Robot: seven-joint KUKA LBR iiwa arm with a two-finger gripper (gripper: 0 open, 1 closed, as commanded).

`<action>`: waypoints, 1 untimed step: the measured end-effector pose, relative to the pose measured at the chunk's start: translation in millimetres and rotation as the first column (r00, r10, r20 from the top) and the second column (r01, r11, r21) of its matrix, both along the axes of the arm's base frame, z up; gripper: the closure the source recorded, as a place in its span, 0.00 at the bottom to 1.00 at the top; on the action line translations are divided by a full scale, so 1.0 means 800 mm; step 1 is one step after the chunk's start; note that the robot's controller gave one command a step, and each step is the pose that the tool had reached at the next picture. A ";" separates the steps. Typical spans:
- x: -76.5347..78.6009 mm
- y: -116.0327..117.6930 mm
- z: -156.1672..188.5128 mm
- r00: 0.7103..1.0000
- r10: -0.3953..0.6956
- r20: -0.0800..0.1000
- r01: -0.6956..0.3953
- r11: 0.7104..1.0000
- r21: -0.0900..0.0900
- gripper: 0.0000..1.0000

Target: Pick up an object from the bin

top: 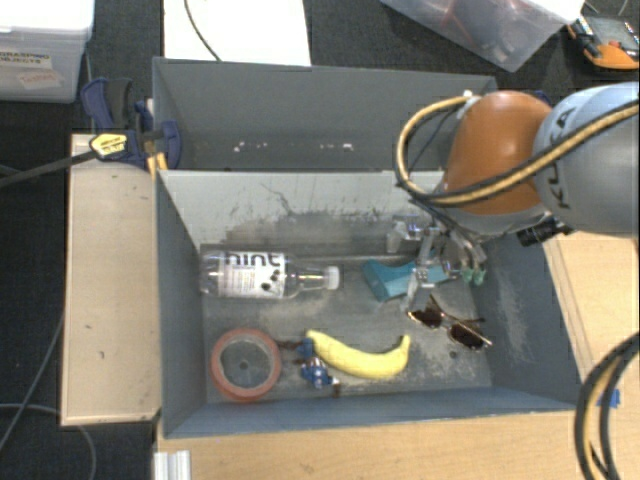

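Observation:
My gripper (428,268) hangs low in the right half of the bin, under the orange wrist cover. It sits at the right end of a teal block-like thing (384,278) lying on the bin floor, and whether it touches that thing I cannot tell. Just below the gripper lie brown-lensed sunglasses (450,328). A yellow banana (360,358) lies in front, near the bin's front wall.
A clear bottle (262,274) with a white "hint" label lies on its side at the left. A reddish tape roll (245,364) sits in the front left corner, with a small blue thing (316,374) beside the banana. The arm comes in from the right.

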State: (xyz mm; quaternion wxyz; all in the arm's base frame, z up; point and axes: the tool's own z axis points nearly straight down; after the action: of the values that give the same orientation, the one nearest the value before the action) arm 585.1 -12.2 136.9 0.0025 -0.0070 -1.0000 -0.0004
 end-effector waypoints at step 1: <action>0.002 0.000 0.006 1.000 0.001 0.008 -0.001 1.000 0.000 0.00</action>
State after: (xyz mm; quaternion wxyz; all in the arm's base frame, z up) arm 587.1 -12.3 141.6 -0.0016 -0.0067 -1.0000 -0.0002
